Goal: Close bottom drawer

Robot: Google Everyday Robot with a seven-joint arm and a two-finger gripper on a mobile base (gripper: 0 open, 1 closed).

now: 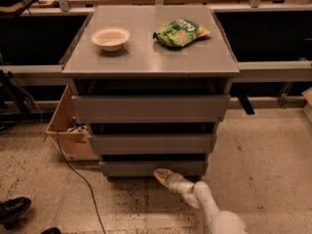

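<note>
A grey cabinet holds three stacked drawers. The bottom drawer (146, 168) is the lowest and narrowest, with a slim plain grey front, and it stands out only a little from the cabinet. My gripper (162, 175) comes in from the lower right on a white arm, low above the floor. Its tip touches the bottom drawer's front panel, just right of the middle. The mid drawer (151, 143) and the top drawer (150, 108) stand above it.
A white bowl (110, 37) and a green snack bag (179, 32) lie on the cabinet top (146, 57). A cardboard box (66, 126) and a black cable (78, 174) are to the left of the cabinet. A black shoe (12, 209) is at the lower left.
</note>
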